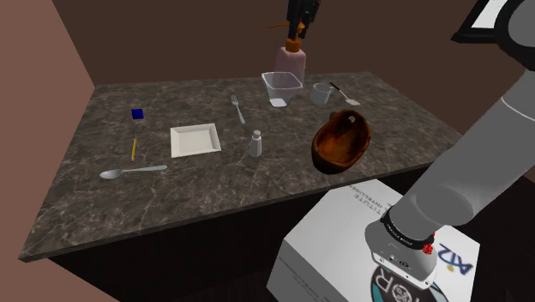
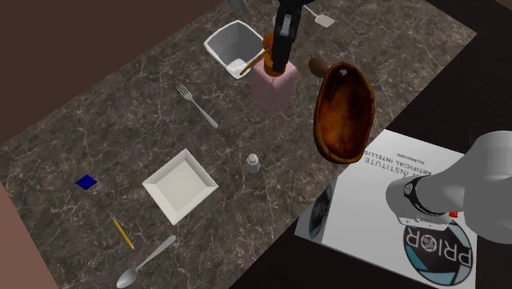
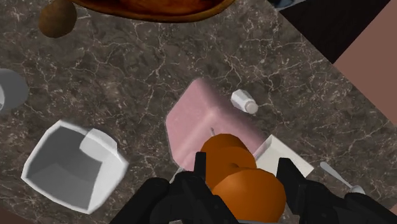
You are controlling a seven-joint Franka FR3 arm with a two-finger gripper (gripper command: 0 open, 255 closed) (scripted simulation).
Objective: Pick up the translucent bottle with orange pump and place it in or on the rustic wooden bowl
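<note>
Shoulder view: the gripper (image 1: 299, 19) was at top centre, pointing straight down at the bottle (image 1: 291, 62). The fingers were clenched on the orange pump (image 1: 294, 38), probably because the neck is the only part narrow enough to grip. The pinkish translucent body hung upright below, at the far side of the tabletop (image 1: 103, 206), just behind the white tub (image 1: 281, 86). I couldn't tell if the base was clear of the surface. The wooden bowl (image 1: 342, 141) was right of centre, tipped so its inside faced the camera, and looked empty. The white tub was empty and the square plate (image 1: 195, 139), left of centre, was bare. The grey cup (image 1: 321, 93) sat right of the tub, contents not visible.

Second exterior view: the gripper (image 2: 283, 37) was at upper centre. The bottle (image 2: 275, 89) sat between the white tub (image 2: 230, 41) to its upper left and the wooden bowl (image 2: 345, 111) to its right, near both and touching neither. The pump spout pointed at the tub rim. The carry toward frame right looks short, but with the bowl tilted the bottle will likely need lifting over the rim.

Wrist view: the fingers (image 3: 289, 178) sat on either side of the orange pump (image 3: 229, 156) and clasped it. The bottle body (image 3: 203, 121) extended away from the gripper (image 3: 245, 167). The white tub (image 3: 70, 165) was beside it, showing nothing inside. The wooden bowl edge (image 3: 153, 7) lay beyond the bottle.
</note>
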